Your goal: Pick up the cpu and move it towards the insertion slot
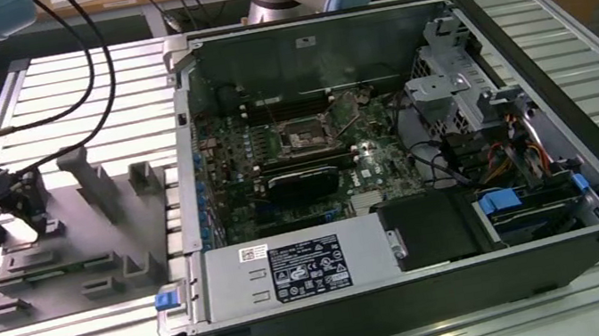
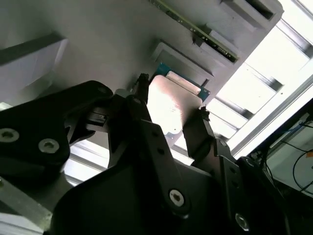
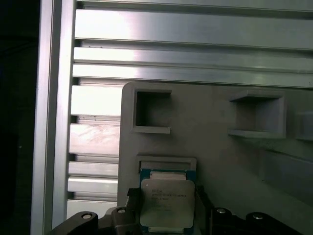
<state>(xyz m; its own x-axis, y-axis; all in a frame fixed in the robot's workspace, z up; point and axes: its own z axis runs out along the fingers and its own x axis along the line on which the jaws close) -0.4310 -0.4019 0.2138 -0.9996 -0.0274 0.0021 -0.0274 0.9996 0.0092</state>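
The gripper (image 1: 18,232) points straight down over the grey tray (image 1: 73,258), on the exterior view's left. Tall posts (image 1: 92,185) stand just beside it. In both wrist views its two fingers (image 2: 146,117) press on two sides of the cpu (image 2: 171,105) (image 3: 167,203), right at its shallow seat in the tray. The insertion slot (image 1: 305,137) is well apart, inside the open computer case (image 1: 576,88), past the case's edge wall (image 1: 186,150).
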